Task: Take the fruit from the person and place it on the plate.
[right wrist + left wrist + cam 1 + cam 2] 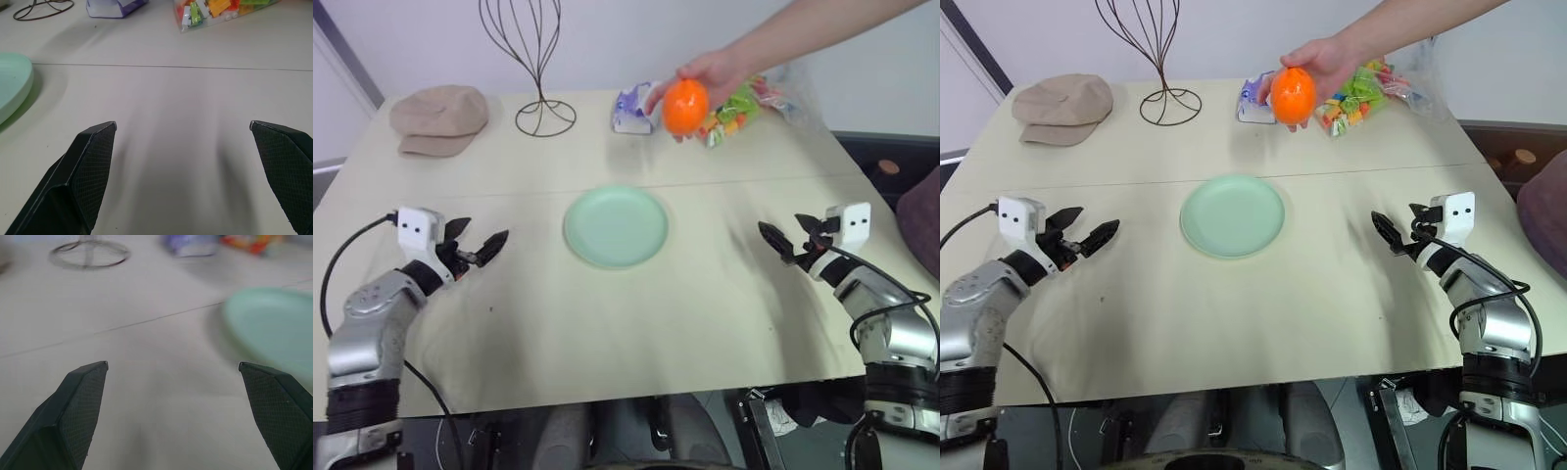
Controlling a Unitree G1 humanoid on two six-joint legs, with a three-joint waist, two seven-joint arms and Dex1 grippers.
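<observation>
One wide table of pale wood (607, 323) stands before a plain white wall, and a thin seam runs across its top from side to side. On it I count one round, shallow, mint-green plate (616, 226), one tan cloth cap (438, 118), one dark wire stand with a ring base (544, 110), one clear bag of coloured plastic blocks (1366, 91) and one small purple and white packet (631, 110). There are two grey robot arms and one bare forearm with a hand (713, 73) of a person, which comes in from the far right corner.

The plate lies alone in the middle of the table, plain and without marks. The cap is at the far left corner, the wire stand beside it, the packet and the bag further to the right along the far edge.

The left gripper (480, 245) is above the table to the left of the plate, its two black fingers spread wide with nothing between them. The right gripper (790, 237) is to the right of the plate, also spread wide and holding nothing.

The round, smooth, bright orange fruit (685, 106) is one only. It is in the person's fingers, above the far part of the table, in front of the packet and the bag, well apart from the plate and both grippers.
</observation>
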